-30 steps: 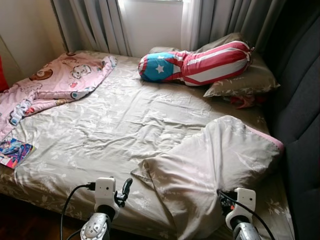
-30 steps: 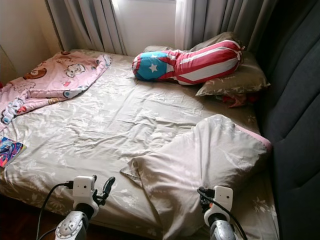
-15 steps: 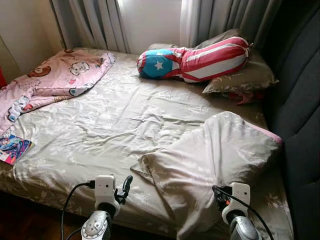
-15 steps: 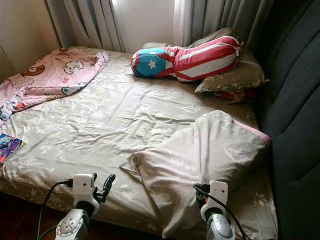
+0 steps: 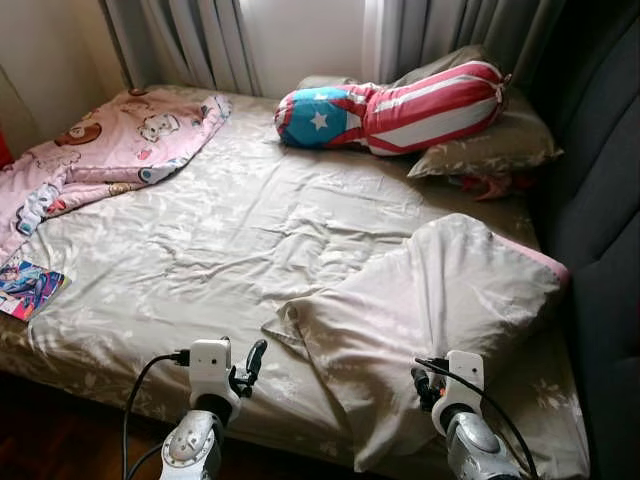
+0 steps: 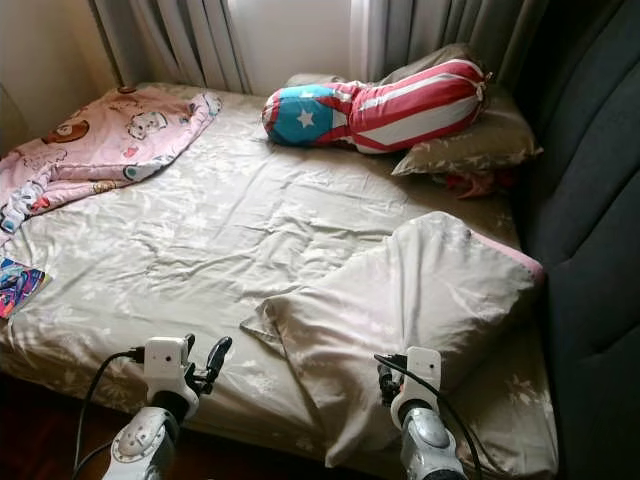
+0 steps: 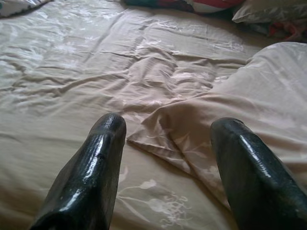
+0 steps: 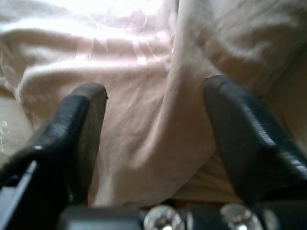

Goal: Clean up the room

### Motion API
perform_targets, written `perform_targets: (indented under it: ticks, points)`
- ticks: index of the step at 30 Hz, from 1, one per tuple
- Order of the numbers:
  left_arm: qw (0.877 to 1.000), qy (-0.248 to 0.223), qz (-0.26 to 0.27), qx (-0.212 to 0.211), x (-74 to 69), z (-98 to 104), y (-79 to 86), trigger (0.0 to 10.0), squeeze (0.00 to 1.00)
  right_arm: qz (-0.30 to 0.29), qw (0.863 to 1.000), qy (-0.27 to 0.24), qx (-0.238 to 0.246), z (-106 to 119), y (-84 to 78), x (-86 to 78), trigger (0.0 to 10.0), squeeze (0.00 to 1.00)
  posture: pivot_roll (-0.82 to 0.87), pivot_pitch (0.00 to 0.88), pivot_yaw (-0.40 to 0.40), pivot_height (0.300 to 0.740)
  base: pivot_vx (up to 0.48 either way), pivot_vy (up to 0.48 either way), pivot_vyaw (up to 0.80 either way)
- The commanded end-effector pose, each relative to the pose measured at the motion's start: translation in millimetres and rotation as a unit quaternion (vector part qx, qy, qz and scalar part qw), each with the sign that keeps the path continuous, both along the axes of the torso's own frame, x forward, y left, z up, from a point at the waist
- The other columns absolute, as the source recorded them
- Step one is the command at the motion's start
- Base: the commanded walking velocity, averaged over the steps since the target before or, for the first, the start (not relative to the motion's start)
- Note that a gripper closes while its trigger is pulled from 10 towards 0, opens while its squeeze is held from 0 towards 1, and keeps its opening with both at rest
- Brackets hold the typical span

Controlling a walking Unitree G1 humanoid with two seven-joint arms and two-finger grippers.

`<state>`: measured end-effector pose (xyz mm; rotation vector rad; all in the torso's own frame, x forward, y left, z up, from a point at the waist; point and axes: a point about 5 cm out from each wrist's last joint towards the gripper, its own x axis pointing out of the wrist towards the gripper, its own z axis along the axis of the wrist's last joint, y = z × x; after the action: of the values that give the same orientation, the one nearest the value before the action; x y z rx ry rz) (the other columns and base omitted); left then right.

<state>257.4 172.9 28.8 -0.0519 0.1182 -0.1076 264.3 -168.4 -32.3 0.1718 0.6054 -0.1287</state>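
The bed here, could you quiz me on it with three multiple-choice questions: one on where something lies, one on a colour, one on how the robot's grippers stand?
1. Where does the star-and-stripes bolster lie?
A. at the head of the bed, by the curtains
B. on the floor
C. under the pink blanket

2. What colour is the cartoon-print blanket?
A. green
B. pink
C. black

3. How do the fingers of the left gripper and right gripper stand?
A. both shut on cloth
B. one shut, one open
C. both open

Answers: 1 A, it rests on a beige pillow by the curtains; 2 B, pink with animal figures; 3 C, each wrist view shows a wide gap, holding nothing, the right at the loose pillow.
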Motion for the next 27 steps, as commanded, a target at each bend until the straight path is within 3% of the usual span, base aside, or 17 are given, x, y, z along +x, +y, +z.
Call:
perform_targets:
  ticks: [1,5,7,8,9,10,14,27]
  points:
    - [1.0,0.004,-0.002,0.0,-3.2,1,2.1,10.0,0.0,-0.024,1.0,0.009,-0.002,4,-2.9,5.8,10.0,1.0,-0.01,0.117,-0.001,0.675,0.0,0.0,0.0]
    - [1.0,0.005,-0.005,0.005,-8.0,3,4.4,10.0,0.0,-0.051,0.999,0.013,0.003,8,-4.8,12.1,10.0,1.0,0.0,0.137,0.009,0.675,0.0,0.0,0.0]
    - [1.0,0.007,-0.007,0.006,-10.7,3,4.9,10.0,0.0,-0.056,0.998,-0.007,0.013,13,-4.5,16.9,10.0,1.0,0.01,0.144,0.015,0.675,0.0,0.0,0.0]
    - [1.0,0.008,-0.008,0.007,-13.0,4,5.2,10.0,0.0,-0.043,0.998,-0.043,0.016,21,-2.0,24.1,10.0,1.0,0.01,0.153,0.02,0.675,0.0,0.0,0.0]
    - [1.0,0.009,-0.009,0.007,-14.3,4,5.7,10.0,0.0,-0.03,0.998,-0.063,0.011,26,0.4,27.3,10.0,0.88,0.01,0.157,0.023,0.675,0.0,0.0,0.0]
    - [1.0,0.01,-0.01,0.007,-14.5,4,5.5,10.0,0.0,-0.02,0.997,-0.073,0.003,28,2.8,29.7,10.0,0.0,0.01,0.157,0.023,0.675,0.0,0.0,0.0]
    - [1.0,0.014,-0.012,0.008,-16.2,5,4.6,10.0,0.0,-0.025,0.995,-0.097,0.021,33,10.3,32.9,10.0,0.0,0.01,0.163,0.026,0.675,0.0,0.0,0.0]
    - [1.0,0.022,-0.012,0.01,-25.4,9,7.2,10.0,0.0,-0.056,0.99,-0.127,0.003,40,12.5,33.8,10.0,0.0,0.02,0.193,0.033,0.65,0.0,0.0,0.0]
